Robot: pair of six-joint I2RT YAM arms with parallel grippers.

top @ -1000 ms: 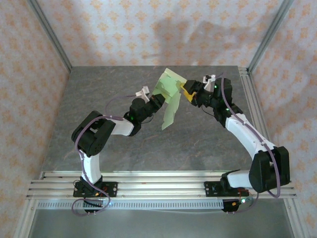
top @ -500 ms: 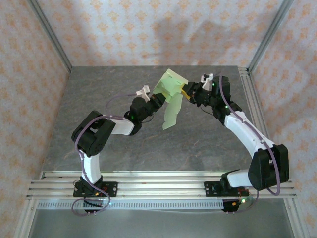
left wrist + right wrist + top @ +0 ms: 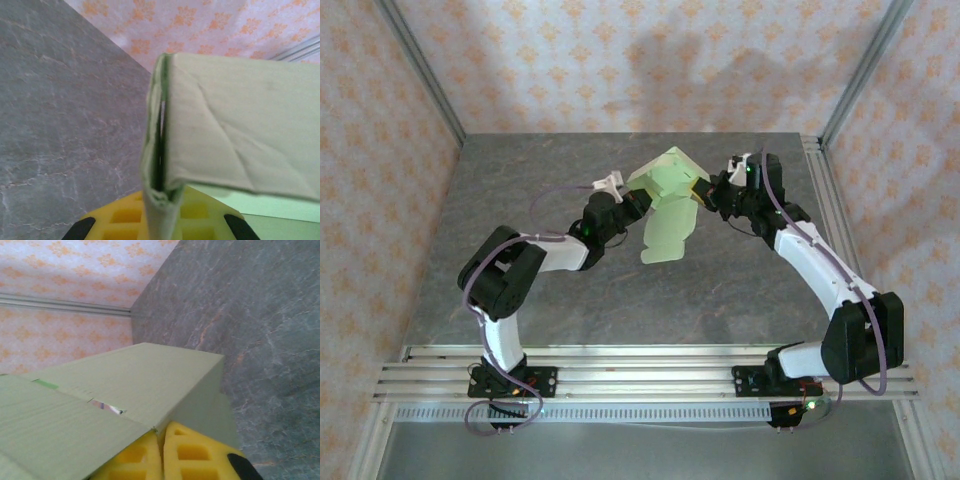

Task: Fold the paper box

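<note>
**Both grippers clenched on the paper box above the table**

Your left gripper [image 3: 159,222] is clamped tight: its yellow pads [image 3: 117,220] sit on either side of a doubled edge of the paper box [image 3: 235,125], and the card stands up from between them. Your right gripper [image 3: 161,452] is pinched closed too, its yellow pads [image 3: 192,455] pressed almost together with a corner of the paper box [image 3: 125,385] running down into the seam between them.

From above, you see the left gripper [image 3: 640,203] on the box's left side and the right gripper [image 3: 706,194] on its right side, with the paper box [image 3: 668,195] bridging the two. It is raised off the table [image 3: 520,290], over the table's far half and roughly midway between the table's left and right edges.

The box is only partly formed. A folded, box-like section lies toward the table's far edge, and a long flat flap stretches from it toward the table's near edge. The long axis therefore runs far to near across the table, with the near tip leaning slightly toward the table's left edge.
</note>
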